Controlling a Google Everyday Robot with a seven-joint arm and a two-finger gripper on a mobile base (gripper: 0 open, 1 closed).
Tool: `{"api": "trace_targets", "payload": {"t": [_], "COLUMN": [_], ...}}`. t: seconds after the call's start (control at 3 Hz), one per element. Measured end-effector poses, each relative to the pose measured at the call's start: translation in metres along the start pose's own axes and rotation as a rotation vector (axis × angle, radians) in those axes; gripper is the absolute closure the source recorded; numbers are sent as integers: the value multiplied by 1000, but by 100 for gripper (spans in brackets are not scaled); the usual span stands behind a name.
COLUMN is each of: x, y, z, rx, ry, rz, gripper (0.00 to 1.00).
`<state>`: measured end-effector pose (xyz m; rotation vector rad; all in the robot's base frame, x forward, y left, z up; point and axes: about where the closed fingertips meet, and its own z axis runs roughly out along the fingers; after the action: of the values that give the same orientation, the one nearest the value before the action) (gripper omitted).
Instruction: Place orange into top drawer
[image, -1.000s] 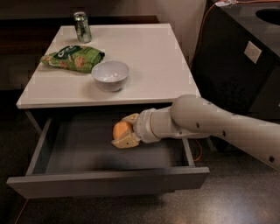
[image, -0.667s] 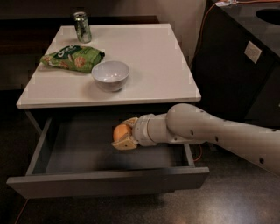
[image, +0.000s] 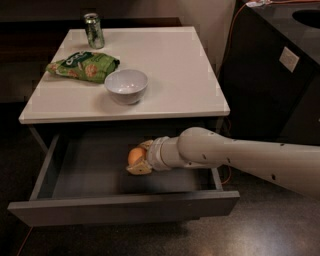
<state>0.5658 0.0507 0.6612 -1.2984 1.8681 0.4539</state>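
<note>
The top drawer (image: 125, 207) is pulled open below the white table, showing a plain grey inside. My gripper (image: 137, 159) reaches into it from the right on a long white arm. It is opening to let go of the orange (image: 135, 155), a small round orange fruit still between the pale fingers (image: 140, 168). The orange hangs low over the drawer's floor, right of its middle. I cannot tell whether it touches the floor.
On the white table (image: 180, 75) stand a white bowl (image: 126, 85), a green snack bag (image: 84, 66) and a green can (image: 93, 30). A dark cabinet (image: 280, 70) stands to the right. An orange cable (image: 227, 45) runs down beside the table.
The arm has lowered and pushed a little left, carrying the orange deeper into the open drawer. The drawer and the things on the table have not moved.
</note>
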Motion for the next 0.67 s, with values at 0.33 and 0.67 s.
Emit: {"api": "trace_targets", "payload": {"t": [0.33,0.67], "x": [13,22], "y": [-2,-4], "z": [14,21], "rx": [-3,-9], "ry": [34,58], "rz": [16,29], "gripper": [62,31]}}
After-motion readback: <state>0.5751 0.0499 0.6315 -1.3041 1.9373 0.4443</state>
